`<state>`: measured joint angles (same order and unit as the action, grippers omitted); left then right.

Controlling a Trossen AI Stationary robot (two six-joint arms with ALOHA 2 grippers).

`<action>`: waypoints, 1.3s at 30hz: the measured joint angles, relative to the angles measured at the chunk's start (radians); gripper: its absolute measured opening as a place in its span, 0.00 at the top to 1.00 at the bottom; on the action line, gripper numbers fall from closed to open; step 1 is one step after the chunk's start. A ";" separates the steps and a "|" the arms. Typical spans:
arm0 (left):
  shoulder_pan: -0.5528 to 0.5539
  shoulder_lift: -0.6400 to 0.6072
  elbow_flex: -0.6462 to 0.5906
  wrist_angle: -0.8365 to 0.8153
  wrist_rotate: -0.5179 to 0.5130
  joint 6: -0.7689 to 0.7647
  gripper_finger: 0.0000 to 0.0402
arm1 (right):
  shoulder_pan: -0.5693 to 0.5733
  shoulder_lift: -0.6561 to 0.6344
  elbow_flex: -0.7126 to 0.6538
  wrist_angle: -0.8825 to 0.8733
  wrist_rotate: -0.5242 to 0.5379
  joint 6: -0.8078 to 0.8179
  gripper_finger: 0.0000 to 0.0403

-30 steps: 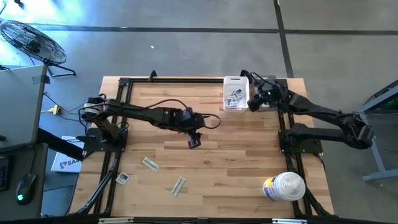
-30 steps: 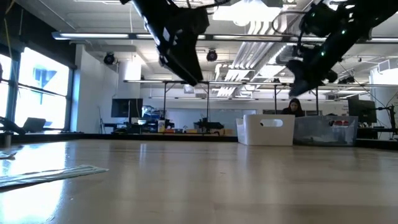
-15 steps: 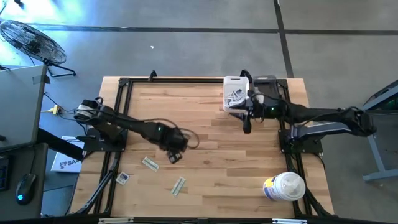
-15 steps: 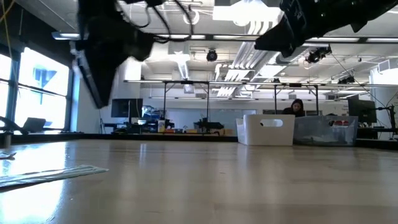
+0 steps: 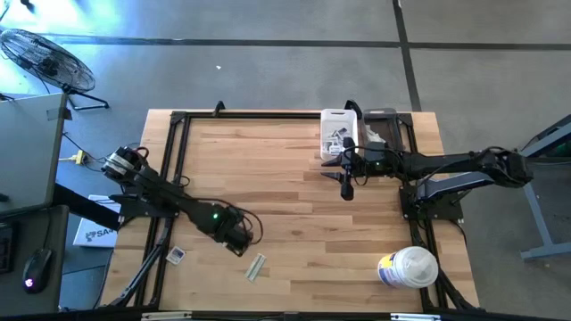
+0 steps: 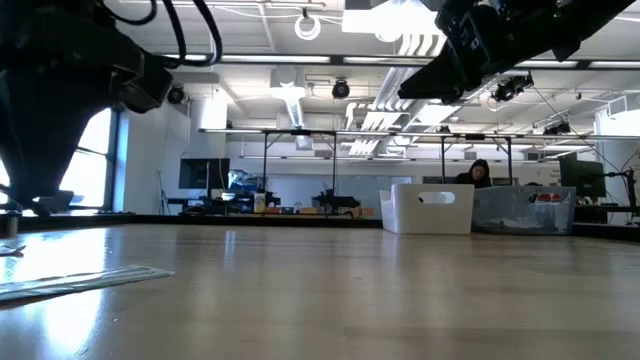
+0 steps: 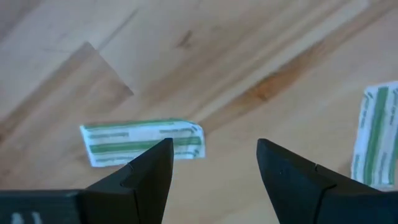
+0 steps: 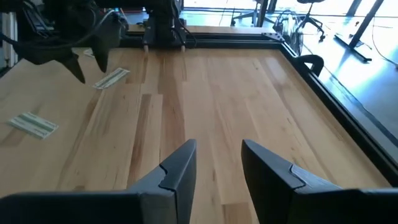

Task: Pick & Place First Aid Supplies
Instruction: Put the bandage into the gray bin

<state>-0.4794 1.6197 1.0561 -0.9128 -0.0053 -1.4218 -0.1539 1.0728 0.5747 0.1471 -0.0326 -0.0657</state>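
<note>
Two pale green-striped strips lie flat on the wooden table. In the left wrist view one strip (image 7: 143, 142) sits just ahead of my open left gripper (image 7: 214, 163), and the other strip (image 7: 375, 142) is off to one side. From above, my left gripper (image 5: 237, 242) hovers near the table's near-left part, beside a strip (image 5: 256, 266) and a small square white packet (image 5: 176, 255). More packets lie in the white bin (image 5: 336, 134). My right gripper (image 5: 346, 185) is open and empty (image 8: 217, 155) above the table, just near of the bin.
A big white canister (image 5: 409, 267) with a yellow-blue label stands at the near right. Black frame rails (image 5: 169, 169) border the table's left and right sides. The bin (image 6: 432, 208) stands at the far edge. Bare wood (image 5: 312, 223) lies between the two arms.
My left gripper has swept from the table's middle toward the near-left and down over the strips. My right gripper has left the space above the bin and swung toward the table's middle, now pointing across the table toward the left arm.
</note>
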 joint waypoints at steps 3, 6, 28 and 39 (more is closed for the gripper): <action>-0.024 0.031 0.000 0.020 -0.008 -0.025 0.43 | 0.000 0.000 0.000 0.001 0.000 0.006 0.70; -0.033 0.068 0.000 0.050 0.003 -0.031 0.43 | 0.000 0.000 0.000 0.001 0.000 0.030 0.70; -0.031 0.142 0.000 0.088 0.011 -0.068 0.87 | 0.000 0.000 0.000 -0.016 -0.001 0.066 0.70; -0.031 0.139 0.003 0.070 -0.058 -0.017 0.99 | 0.000 0.000 0.000 -0.016 -0.003 0.069 0.70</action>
<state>-0.5102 1.7592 1.0590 -0.8425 -0.0631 -1.4385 -0.1543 1.0729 0.5747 0.1310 -0.0354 0.0029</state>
